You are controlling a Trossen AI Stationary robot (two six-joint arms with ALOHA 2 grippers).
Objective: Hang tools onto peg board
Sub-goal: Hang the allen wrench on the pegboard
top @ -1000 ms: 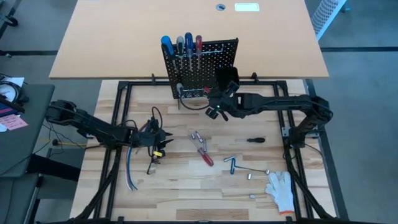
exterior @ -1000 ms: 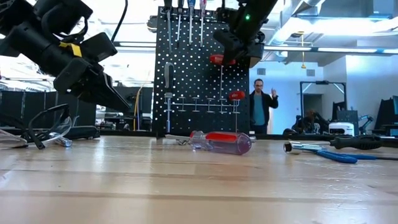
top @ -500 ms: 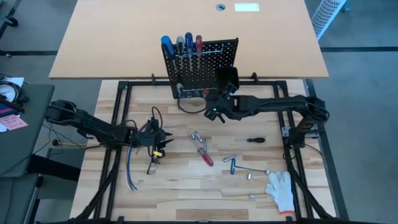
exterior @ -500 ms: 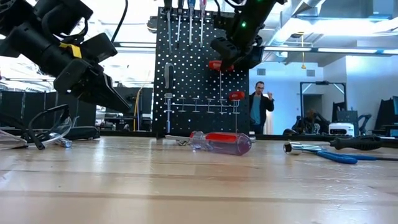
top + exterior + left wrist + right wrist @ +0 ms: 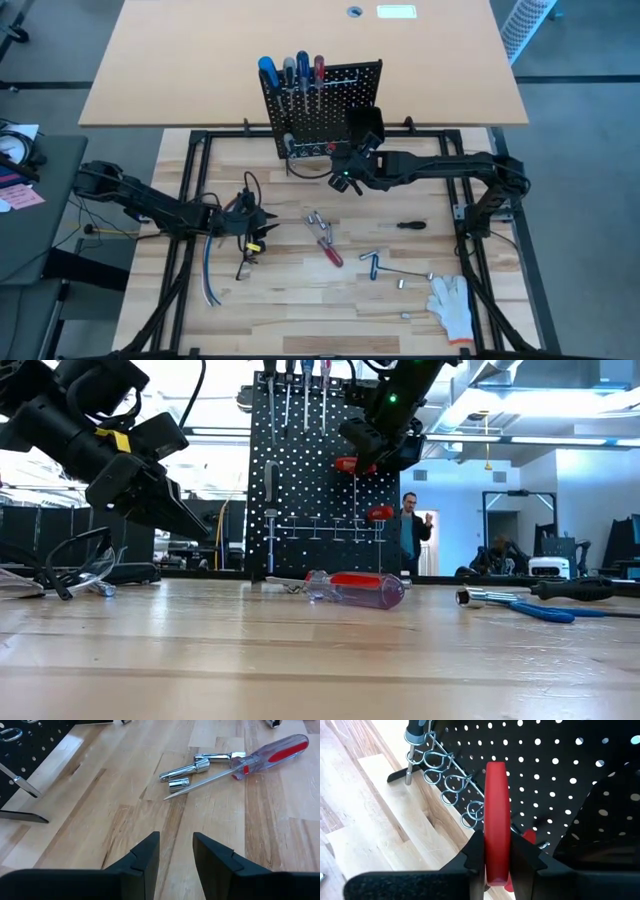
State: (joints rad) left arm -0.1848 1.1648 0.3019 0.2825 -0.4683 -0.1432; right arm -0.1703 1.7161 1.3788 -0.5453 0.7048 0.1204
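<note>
The black peg board (image 5: 325, 100) stands upright at the table's far side. Several screwdrivers (image 5: 290, 70) hang in its top row. Another red-handled tool (image 5: 380, 513) sits in the wire ring rack (image 5: 455, 785) lower down. My right gripper (image 5: 347, 178) is close in front of the board, shut on a red-handled screwdriver (image 5: 347, 464). My left gripper (image 5: 262, 225) hovers over the table's left part, open and holding nothing (image 5: 176, 855). On the table lie a clear red screwdriver (image 5: 328, 245), socket pieces (image 5: 195, 767) and a black screwdriver (image 5: 410, 225). My right gripper pinches the screwdriver's red handle (image 5: 496, 820) between its two fingers, which lie across it. The fingers slant down toward the board from the table's right. The screwdriver hangs upright, clear of the table, with its thin shaft (image 5: 355, 495) pointing down in front of the board.
A white glove (image 5: 452, 305) lies at the near right with small bits beside it. Metal socket pieces lie mid-table. Cables (image 5: 215, 270) trail under my left arm. A large tan tabletop (image 5: 300, 40) is behind the board. A person (image 5: 412, 530) stands in the room beyond.
</note>
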